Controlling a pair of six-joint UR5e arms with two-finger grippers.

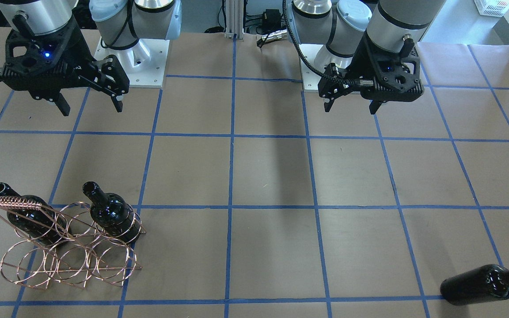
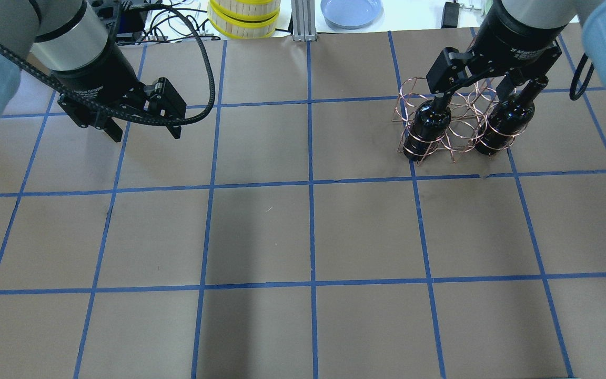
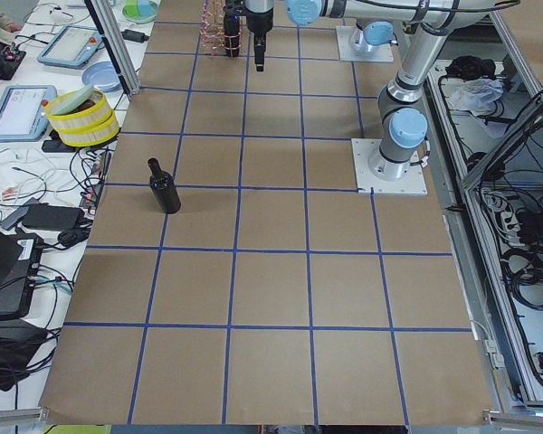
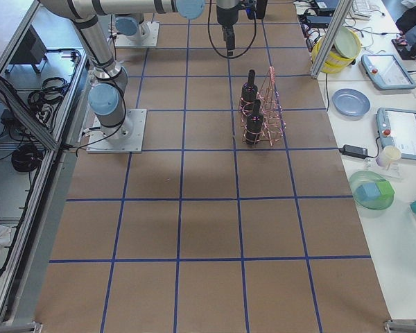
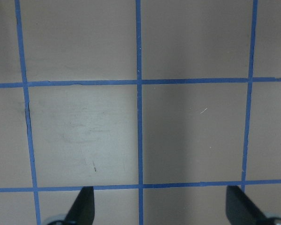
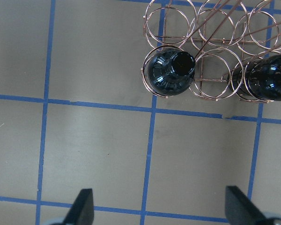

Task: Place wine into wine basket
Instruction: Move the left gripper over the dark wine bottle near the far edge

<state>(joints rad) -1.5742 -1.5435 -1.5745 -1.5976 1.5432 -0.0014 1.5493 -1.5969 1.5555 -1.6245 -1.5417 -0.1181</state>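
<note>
The wine bottle point(image 1: 480, 286) that is not in its place yet is on the table point(image 1: 272, 176). It is at the lower right of the front view, all by itself. In the left side view it stands up straight on its bottom. Its long line goes up and down, and its thin neck points up.

The wine basket point(image 1: 69, 260) is far from it, at the lower left of the front view. The left bottle point(image 1: 29, 221) and the right bottle point(image 1: 114, 217) sit in its end rings, with their necks up and leaning a bit. The ring between them looks free, so I think that is the spot for the last one.

The left claw point(image 1: 351, 107) is near the top of the front view, a little right of the middle. In that picture the wine bottle is down and to the right of it, well apart. This claw is wide open and holds nothing. It points down at the table.

The right claw point(image 1: 91, 107) is at the upper left. It is wide open too and holds nothing. It is on the basket's side, well apart from the wine bottle.

So the left arm is the nearer one. I think it must reach out and take the bottle gently, because a tall bottle can tip over.
</note>
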